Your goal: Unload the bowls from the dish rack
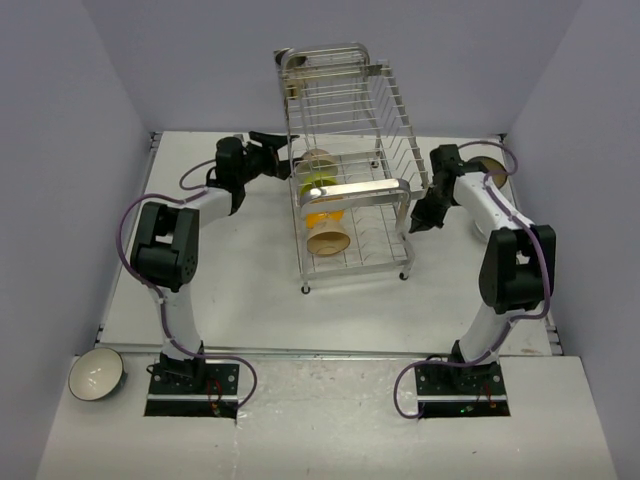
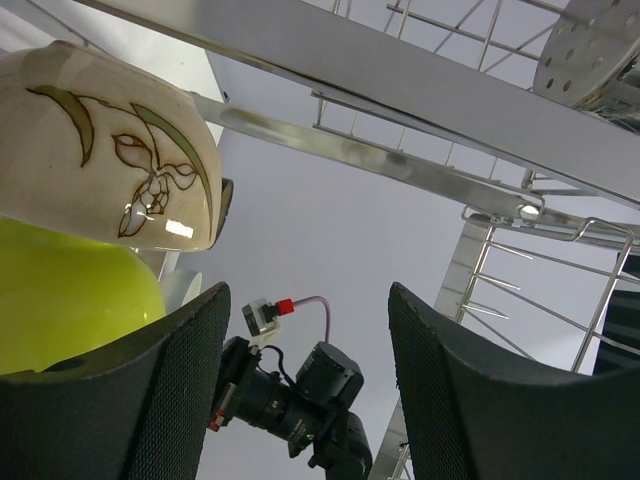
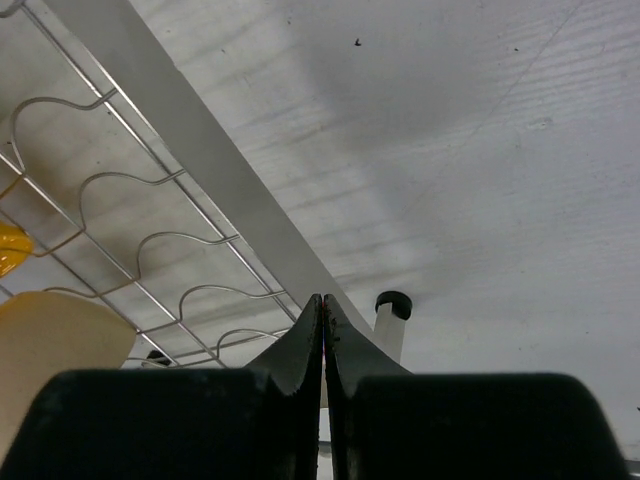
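Note:
The chrome wire dish rack [image 1: 391, 188] stands mid-table. Its lower tier holds a cream leaf-patterned bowl [image 1: 318, 160], a yellow-green bowl [image 1: 318, 184], an orange bowl [image 1: 326, 214] and a tan bowl [image 1: 328, 239], all on edge. My left gripper [image 1: 287, 160] is open and empty at the rack's left side, just beside the patterned bowl [image 2: 100, 150] and the yellow-green bowl [image 2: 60, 300]. My right gripper [image 1: 418, 222] is shut and empty, low by the rack's right front foot [image 3: 392, 310]. The tan bowl [image 3: 50, 350] shows at the left of the right wrist view.
A brown bowl [image 1: 490, 166] sits on the table behind the right arm. A white bowl [image 1: 96, 373] lies off the table at the near left. A perforated cutlery holder [image 2: 600, 45] hangs on the rack's upper tier. Walls close in the table's left, right and back.

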You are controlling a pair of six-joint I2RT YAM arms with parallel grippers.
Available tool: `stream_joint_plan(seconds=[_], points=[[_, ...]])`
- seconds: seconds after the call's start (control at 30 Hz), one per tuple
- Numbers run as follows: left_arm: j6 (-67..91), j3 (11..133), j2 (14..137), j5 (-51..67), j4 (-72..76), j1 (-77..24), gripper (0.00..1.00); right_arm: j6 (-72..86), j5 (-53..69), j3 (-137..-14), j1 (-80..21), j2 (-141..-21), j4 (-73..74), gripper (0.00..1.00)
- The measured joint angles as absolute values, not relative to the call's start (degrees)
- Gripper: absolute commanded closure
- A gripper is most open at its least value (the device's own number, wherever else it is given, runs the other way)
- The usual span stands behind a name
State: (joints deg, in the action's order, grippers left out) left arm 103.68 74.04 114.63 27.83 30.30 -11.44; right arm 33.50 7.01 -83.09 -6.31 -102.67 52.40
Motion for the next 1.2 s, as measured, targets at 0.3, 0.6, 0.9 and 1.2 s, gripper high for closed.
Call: stream_joint_plan(seconds=[0.3, 0.6, 0.9, 1.2], points=[[103.8, 74.0, 114.5, 27.9, 30.3, -11.4, 0.34, 34.3, 7.0, -76.1, -6.3, -102.7, 49.3, 1.00], [103.8, 74.3, 114.4, 27.9, 30.3, -11.4, 0.34, 34.6, 7.1, -74.6, -7.0, -102.3, 47.9, 1.00], [103.7, 75.4, 114.4, 27.8, 30.2, -11.4, 0.34, 35.1, 5.4, -74.1, -9.6, -100.7, 47.5, 1.00], [102.8, 75.8, 114.3, 27.8, 27.6, -11.4, 0.34, 36.6, 5.6, -73.9, -14.4, -100.7, 47.6, 1.00]])
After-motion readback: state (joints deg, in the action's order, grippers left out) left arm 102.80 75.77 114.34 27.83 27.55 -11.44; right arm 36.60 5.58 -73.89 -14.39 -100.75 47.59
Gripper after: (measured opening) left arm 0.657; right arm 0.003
